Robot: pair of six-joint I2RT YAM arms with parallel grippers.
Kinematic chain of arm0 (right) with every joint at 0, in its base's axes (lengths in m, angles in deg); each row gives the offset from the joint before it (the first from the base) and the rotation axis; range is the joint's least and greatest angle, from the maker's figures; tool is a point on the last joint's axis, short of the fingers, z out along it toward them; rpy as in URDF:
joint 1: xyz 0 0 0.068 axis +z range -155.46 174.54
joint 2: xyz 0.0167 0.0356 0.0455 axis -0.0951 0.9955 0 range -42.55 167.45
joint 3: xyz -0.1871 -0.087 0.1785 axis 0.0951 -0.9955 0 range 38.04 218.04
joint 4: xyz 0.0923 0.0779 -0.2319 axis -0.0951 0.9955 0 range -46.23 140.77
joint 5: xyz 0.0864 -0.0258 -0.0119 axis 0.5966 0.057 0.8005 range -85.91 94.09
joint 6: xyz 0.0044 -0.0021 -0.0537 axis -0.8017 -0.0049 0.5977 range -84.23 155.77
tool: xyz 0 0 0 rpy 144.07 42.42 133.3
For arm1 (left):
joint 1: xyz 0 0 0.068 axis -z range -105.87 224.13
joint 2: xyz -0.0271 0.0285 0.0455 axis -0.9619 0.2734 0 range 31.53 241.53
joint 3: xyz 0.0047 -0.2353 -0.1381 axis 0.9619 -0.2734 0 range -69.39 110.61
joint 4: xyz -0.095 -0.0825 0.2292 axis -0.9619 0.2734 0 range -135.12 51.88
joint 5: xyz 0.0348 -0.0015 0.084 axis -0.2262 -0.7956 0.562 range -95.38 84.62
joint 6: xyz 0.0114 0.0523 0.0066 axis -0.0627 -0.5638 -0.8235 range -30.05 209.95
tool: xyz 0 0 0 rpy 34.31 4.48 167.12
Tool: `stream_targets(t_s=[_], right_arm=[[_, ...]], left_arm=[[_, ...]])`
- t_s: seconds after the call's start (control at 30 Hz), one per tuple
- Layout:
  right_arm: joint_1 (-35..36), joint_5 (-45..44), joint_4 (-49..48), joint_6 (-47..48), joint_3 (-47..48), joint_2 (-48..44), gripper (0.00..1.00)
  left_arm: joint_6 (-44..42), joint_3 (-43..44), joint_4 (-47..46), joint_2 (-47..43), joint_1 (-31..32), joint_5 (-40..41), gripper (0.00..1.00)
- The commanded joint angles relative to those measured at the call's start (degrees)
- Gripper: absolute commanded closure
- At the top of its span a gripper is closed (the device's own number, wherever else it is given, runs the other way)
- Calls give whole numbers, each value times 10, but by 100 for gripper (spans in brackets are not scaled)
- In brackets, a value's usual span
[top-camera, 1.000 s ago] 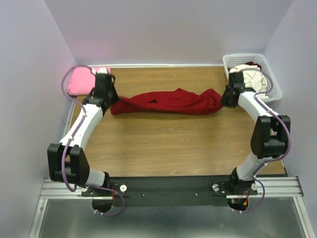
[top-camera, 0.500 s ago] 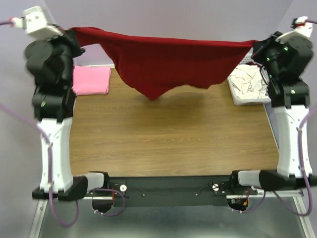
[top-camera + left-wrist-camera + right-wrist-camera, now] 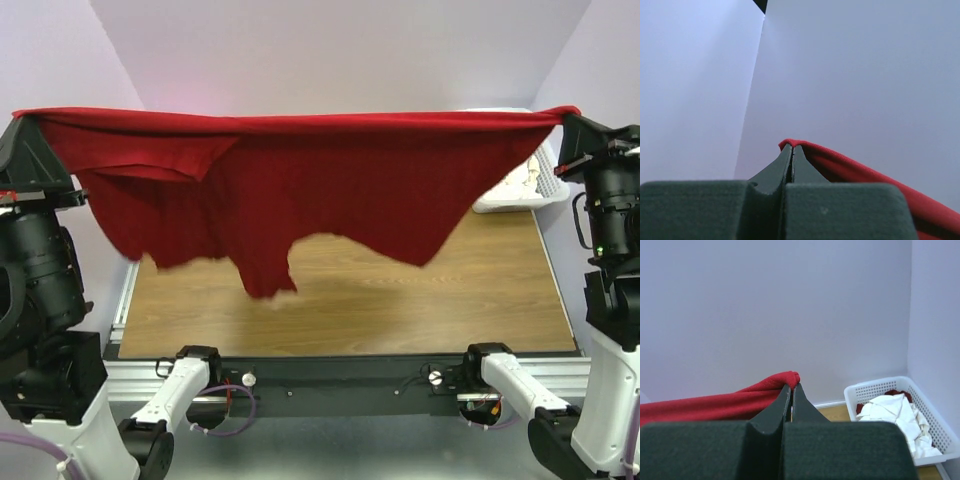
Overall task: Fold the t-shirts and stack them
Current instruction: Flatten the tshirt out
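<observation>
Two pinches hold the dark red t-shirt [image 3: 300,190] aloft: left gripper [image 3: 20,118] at ten o'clock, right gripper [image 3: 567,118] at two, each clamped on its top edge, stretching it taut above the table [image 3: 420,300], probably to lay it flat for folding.
</observation>
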Motion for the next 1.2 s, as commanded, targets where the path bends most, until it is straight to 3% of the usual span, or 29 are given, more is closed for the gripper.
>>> stream_targets(t_s=[0.0, 0.3, 0.37, 0.47, 0.6, 0.77, 0.97, 1.17], right_arm=[[-7, -97, 17, 42, -34, 1, 99], [-7, -145, -29, 6, -219, 85, 99], [-7, -165, -80, -10, -284, 135, 99], [-7, -192, -167, -23, -335, 201, 99], [-7, -238, -277, -27, -366, 364, 99], [-11, -228, -372, 15, -328, 503, 99], [-14, -198, -378, 66, -265, 599, 99], [-21, -195, -377, 78, -245, 619, 99]], left_arm=[[-47, -24, -15, 8, -9, 75, 100], [-39, -273, -105, 102, -10, -23, 100], [-29, -338, -151, 164, -9, -47, 100], [-16, -368, -191, 275, -9, -81, 100], [2, -342, -222, 431, -9, -106, 100], [12, -227, -182, 608, -9, -128, 100], [16, -181, -179, 672, -9, -136, 100], [18, -164, -164, 689, -10, -150, 100]])
